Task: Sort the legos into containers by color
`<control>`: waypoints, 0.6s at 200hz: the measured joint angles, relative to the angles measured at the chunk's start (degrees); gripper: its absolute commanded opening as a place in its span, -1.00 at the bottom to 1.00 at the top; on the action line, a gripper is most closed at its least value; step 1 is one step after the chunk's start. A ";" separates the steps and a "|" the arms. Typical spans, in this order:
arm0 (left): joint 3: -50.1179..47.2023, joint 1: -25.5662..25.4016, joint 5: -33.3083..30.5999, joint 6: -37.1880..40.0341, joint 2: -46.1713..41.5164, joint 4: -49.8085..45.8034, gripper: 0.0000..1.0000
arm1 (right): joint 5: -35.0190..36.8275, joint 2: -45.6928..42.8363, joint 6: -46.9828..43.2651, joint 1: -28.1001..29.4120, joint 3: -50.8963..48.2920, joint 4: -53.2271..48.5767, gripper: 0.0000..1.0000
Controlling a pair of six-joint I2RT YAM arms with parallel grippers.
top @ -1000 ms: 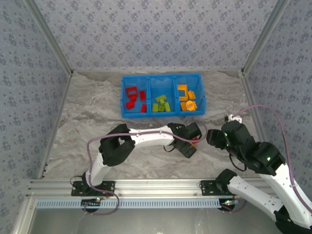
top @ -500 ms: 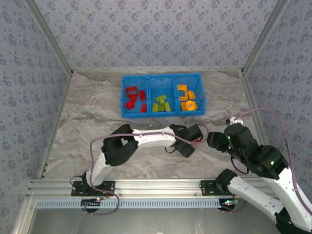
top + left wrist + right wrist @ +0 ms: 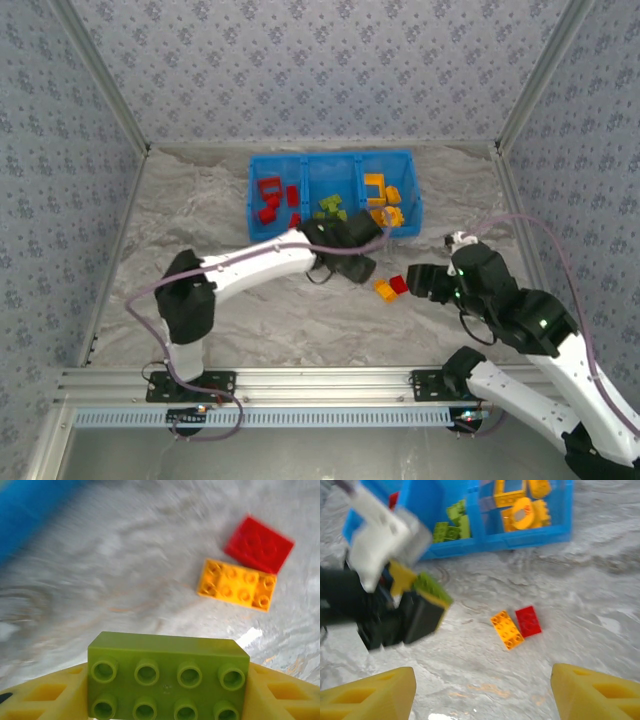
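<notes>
Left wrist, green brick between left fingers

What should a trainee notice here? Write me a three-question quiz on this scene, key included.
1. True or false: the left fingers are empty.
2. Which bricks lie loose on the table?
A. a red brick and an orange brick, side by side
B. two green ones
C. one yellow ring
3. Fill the gap: the middle compartment of the blue bin holds ___ bricks.

Key
1. False: they clamp a lime green brick.
2. A.
3. Green.
</notes>
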 measured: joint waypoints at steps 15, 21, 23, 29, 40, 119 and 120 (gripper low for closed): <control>3.89 4.17 0.20 0.63 -0.02 -0.55 0.21 | -2.86 3.06 -2.47 0.94 -1.55 6.05 0.51; 5.55 5.86 0.35 1.14 0.35 -0.70 0.22 | -3.87 4.44 -3.61 1.64 -2.38 8.90 0.52; 6.12 6.51 0.39 1.38 0.59 -0.74 0.22 | -4.02 4.81 -3.85 1.81 -2.58 9.49 0.52; 7.69 7.98 0.66 1.99 1.20 -0.85 0.22 | -4.87 6.19 -5.07 2.60 -3.43 12.59 0.52; 11.02 10.67 1.55 3.23 3.02 -0.98 0.21 | -5.42 8.81 -6.91 4.00 -4.44 17.09 0.52; 44.11 20.79 3.08 13.92 29.92 -4.48 0.22 | 2.60 20.85 -11.76 8.94 -4.72 35.32 0.53; 44.41 20.79 3.02 14.01 30.14 -4.55 0.22 | 2.62 20.85 -11.76 8.94 -4.72 35.36 0.53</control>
